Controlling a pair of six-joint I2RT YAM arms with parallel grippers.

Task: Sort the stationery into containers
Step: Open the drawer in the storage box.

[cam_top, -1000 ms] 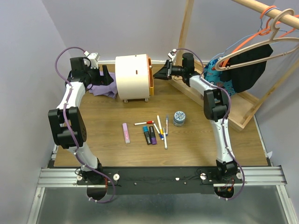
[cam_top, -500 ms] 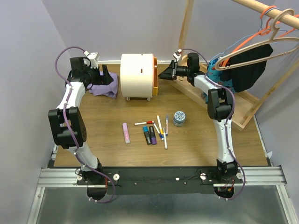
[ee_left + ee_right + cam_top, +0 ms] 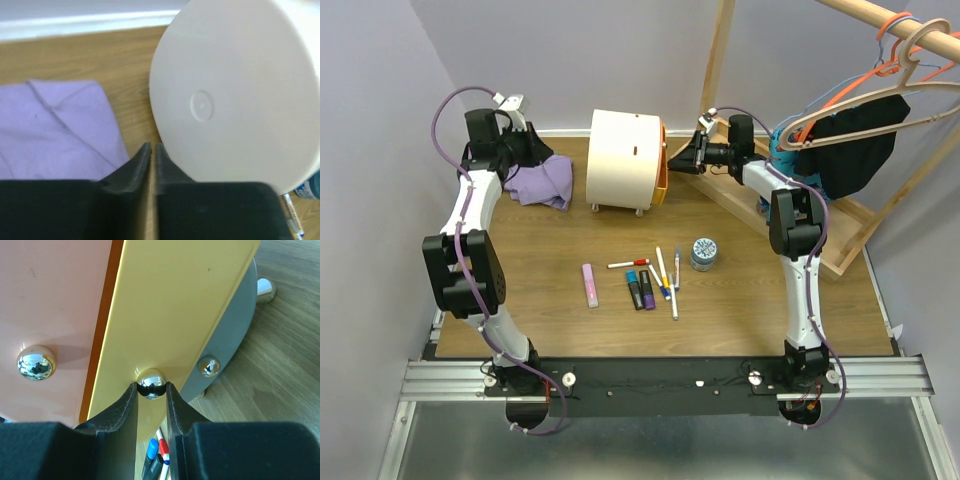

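Note:
The cream-white chest (image 3: 623, 160) stands at the back of the table with its orange drawers (image 3: 663, 166) facing right. My right gripper (image 3: 680, 160) is shut on a chrome knob (image 3: 151, 383) of the yellow-orange drawer front (image 3: 170, 305), which stands proud of the pinkish front beside it. My left gripper (image 3: 151, 149) is shut on nothing, just behind the chest's rounded back (image 3: 240, 90) and over the purple cloth (image 3: 545, 182). The stationery lies mid-table: a pink bar (image 3: 590, 285), dark blue and purple markers (image 3: 641, 290), thin white pens (image 3: 666, 275) and a grey tin (image 3: 703, 253).
A wooden clothes rack with a flat tray (image 3: 820, 245) stands at the right, close behind my right arm. Hangers and dark clothing (image 3: 860, 140) hang from it. Walls close off the back and the left side.
The chest has slid and turned to the right with my right gripper still on the knob. My left gripper has shut and drawn back from the chest.

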